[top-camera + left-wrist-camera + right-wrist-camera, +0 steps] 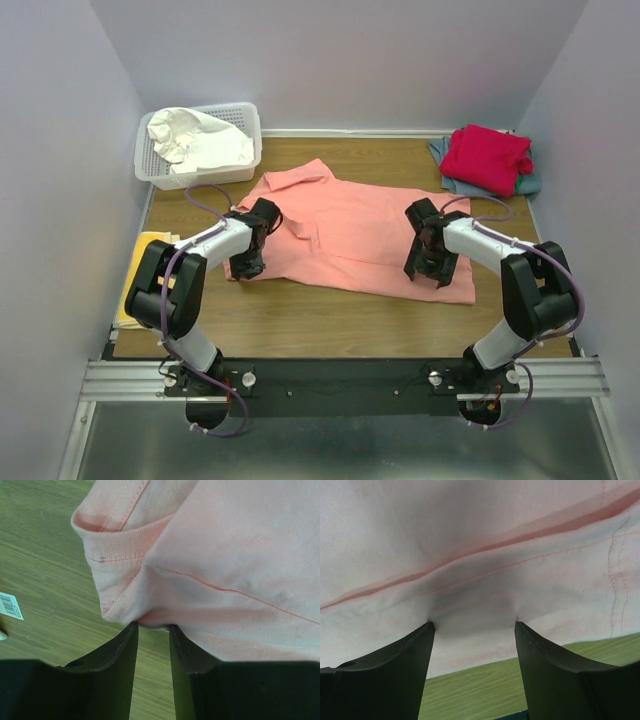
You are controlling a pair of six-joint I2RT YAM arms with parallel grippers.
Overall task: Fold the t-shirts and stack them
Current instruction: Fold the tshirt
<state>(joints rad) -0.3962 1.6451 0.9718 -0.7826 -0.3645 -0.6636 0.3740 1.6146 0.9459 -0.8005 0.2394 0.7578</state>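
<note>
Salmon-pink shirt (350,225) lies spread across mid-table (330,320), collar toward the white basket (142,172), and both arms are on it. Left gripper (152,626) sits at the shirt's left edge, jaws a narrow gap apart, plain folded cloth right at the tips, the ribbed neckband just beyond; a true pinch, I cannot tell. Right gripper (475,625) is over the near right hem, jaws wide apart, both fingertips (427,627) dimpling the cloth. Bare wood runs along the near edge, room there. Back right, the crimson-red shirt (487,155) sits on the grey-blue one (450,183); the white shirt (195,140) fills the basket.
</note>
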